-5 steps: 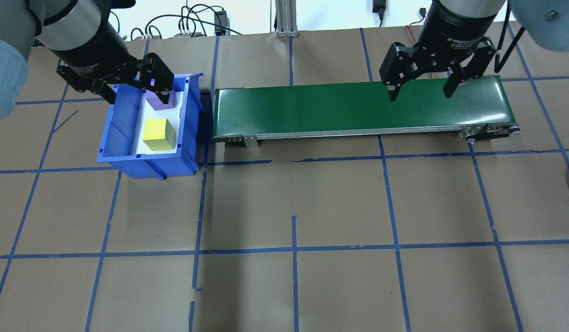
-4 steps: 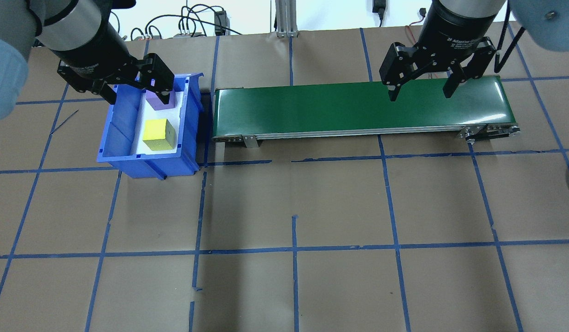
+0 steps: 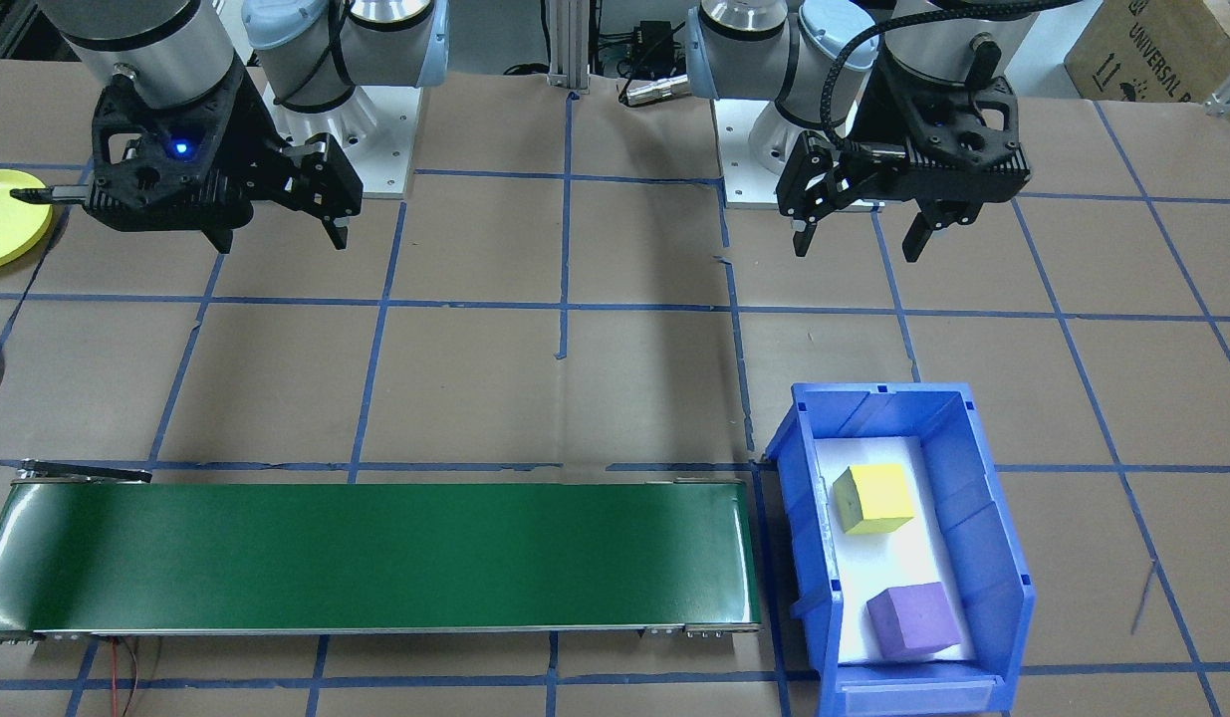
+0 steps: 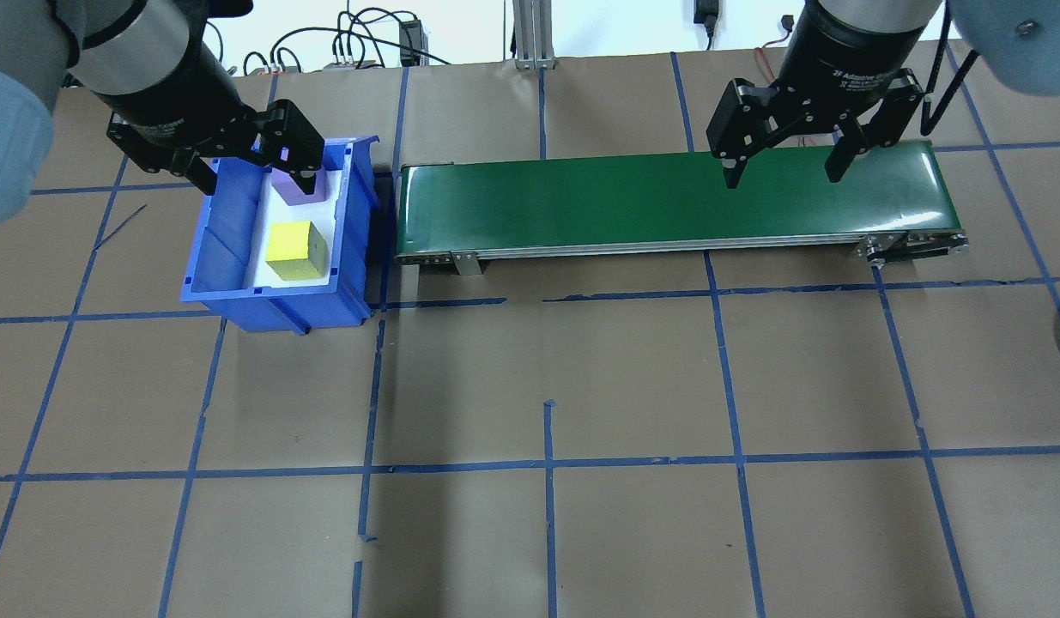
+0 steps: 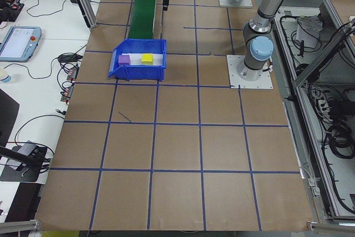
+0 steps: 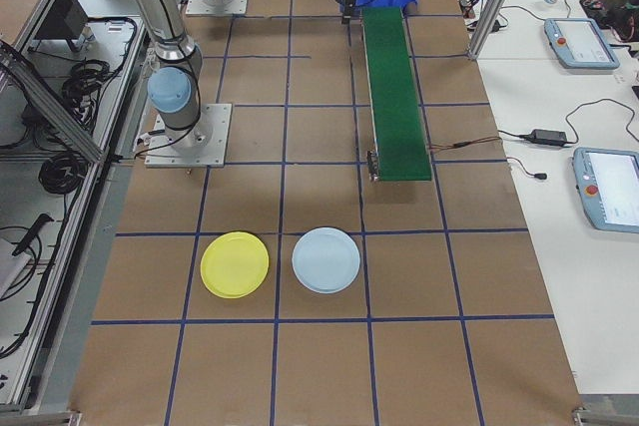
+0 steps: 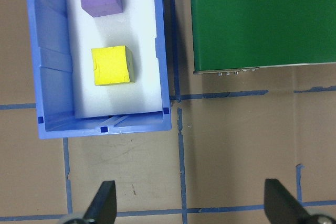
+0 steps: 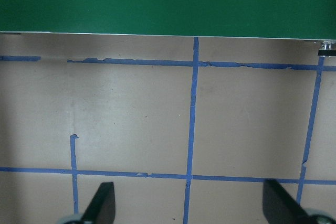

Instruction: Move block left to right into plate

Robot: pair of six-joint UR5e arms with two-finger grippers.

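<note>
My left gripper (image 4: 253, 178) fingers spread wide, empty, purple block (image 4: 294, 186) and yellow block (image 4: 297, 251) in blue bin (image 4: 358, 225) below it, right gripper (image 4: 784, 169) likewise open above green conveyor (image 4: 581, 206), yellow plate (image 6: 234, 264) well away.

— How's the light?
— Bright, even, from above; soft shadows fall on the brown table (image 4: 632, 386) under the arms, and a pale sheen sits on the green conveyor belt (image 3: 375, 558).
— Sharpness?
— Crisp overall — only the fingertips (image 7: 107, 203) at the wrist views' lower edge blur.
</note>
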